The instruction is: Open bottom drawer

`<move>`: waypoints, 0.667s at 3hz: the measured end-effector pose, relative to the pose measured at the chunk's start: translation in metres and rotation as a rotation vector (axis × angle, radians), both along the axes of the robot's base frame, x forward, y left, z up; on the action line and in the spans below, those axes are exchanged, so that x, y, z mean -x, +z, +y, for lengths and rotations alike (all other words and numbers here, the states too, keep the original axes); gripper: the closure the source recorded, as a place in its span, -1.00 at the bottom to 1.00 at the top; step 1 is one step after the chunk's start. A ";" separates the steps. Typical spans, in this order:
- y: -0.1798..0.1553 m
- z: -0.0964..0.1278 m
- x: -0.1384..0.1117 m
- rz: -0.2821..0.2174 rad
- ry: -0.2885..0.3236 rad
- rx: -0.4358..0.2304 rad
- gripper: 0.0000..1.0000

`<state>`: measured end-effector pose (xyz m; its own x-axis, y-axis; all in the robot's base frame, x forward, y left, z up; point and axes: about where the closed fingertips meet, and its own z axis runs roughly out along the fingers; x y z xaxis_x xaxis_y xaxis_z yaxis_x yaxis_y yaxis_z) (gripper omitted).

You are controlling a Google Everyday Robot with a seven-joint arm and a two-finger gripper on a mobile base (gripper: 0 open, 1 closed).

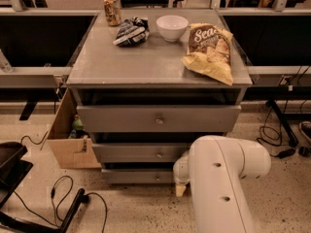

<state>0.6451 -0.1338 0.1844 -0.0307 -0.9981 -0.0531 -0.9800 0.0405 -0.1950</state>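
The bottom drawer [136, 176] is the slim grey front lowest in the cabinet, with a small round knob [157, 177] at its centre. None of its inside shows. My gripper [180, 182] hangs at the end of the white arm [221, 188], close in front of the right part of that drawer front and just right of the knob. The arm hides the drawer's right end.
Above are the middle drawer [141, 153] and the top drawer [158, 119]. On the cabinet top [146, 62] lie a chip bag [210, 52], a white bowl [171, 27], a can [112, 9] and a dark packet [131, 31]. A cardboard box [68, 140] and cables [63, 198] are at the left.
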 end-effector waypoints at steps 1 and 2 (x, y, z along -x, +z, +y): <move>-0.004 -0.017 0.016 0.037 -0.024 0.015 -0.17; -0.008 -0.021 0.026 0.065 -0.030 0.023 0.29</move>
